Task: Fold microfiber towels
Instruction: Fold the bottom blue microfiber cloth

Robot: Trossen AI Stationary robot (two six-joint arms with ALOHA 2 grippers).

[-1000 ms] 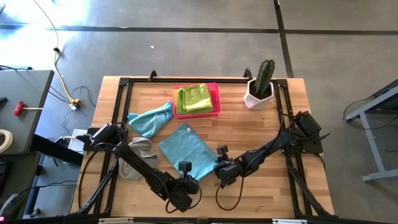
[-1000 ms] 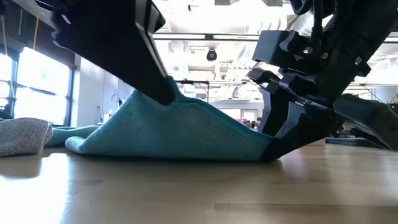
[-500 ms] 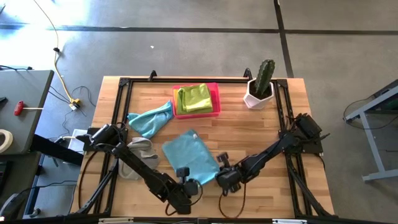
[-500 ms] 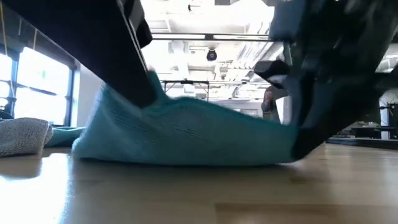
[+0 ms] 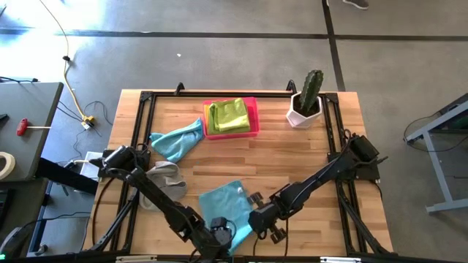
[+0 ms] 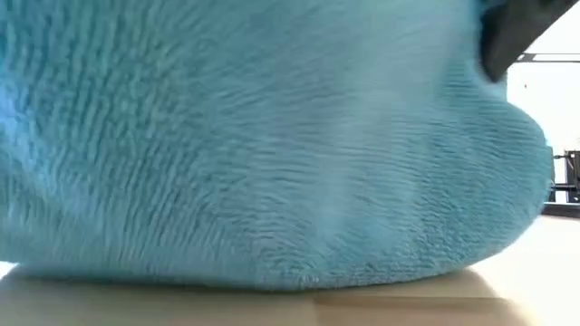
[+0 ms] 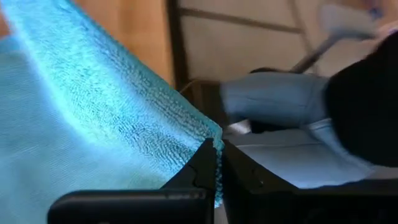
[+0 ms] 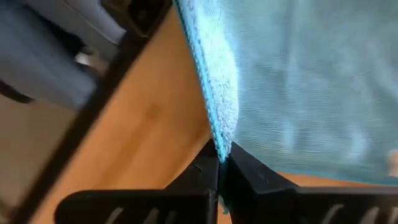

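light: bright, even daylight | shadows: soft | low view: cloth (image 6: 254,145) fills frame, blurred | wrist views: backgrounds unfocused

We're in a robotics lab or workshop here: at centre frame a wooden table (image 5: 292,157) edged with black metal framing (image 5: 142,98) stands on a bare grey concrete floor (image 5: 219,51) crossed by dark seams. Upper left, a yellow cable (image 5: 67,58) trails over that floor, and on the left edge a dark workbench (image 5: 25,124) carries a red-handled tool (image 5: 23,126) and a roll of tape (image 5: 6,164). At the right edge stands a grey metal stand (image 5: 439,128).
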